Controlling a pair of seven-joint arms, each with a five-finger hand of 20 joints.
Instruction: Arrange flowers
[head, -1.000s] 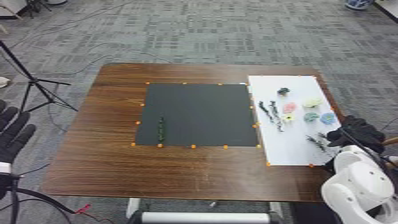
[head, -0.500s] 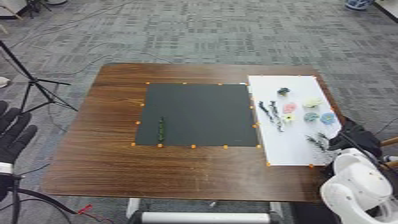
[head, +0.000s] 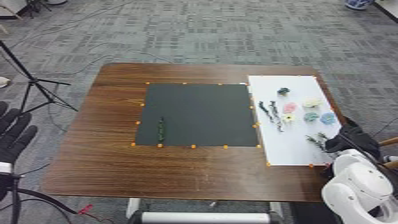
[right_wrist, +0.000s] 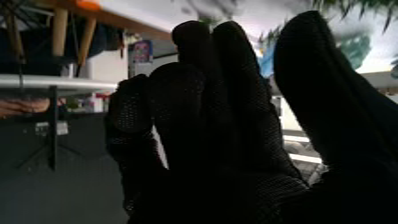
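Head view: right hand (head: 350, 141) overlaps the white board (head: 289, 147); tripod (head: 34, 80) stands left.

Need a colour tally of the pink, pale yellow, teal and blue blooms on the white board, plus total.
Pink bloom: 1
Pale yellow: 2 (larger yellow bloom, smaller yellow bloom)
Teal bloom: 1
Blue bloom: 1
Total: 5

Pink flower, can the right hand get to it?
Probably yes: the right hand is open by the white board, though two bluish flowers lie roughly between it and the pink flower.
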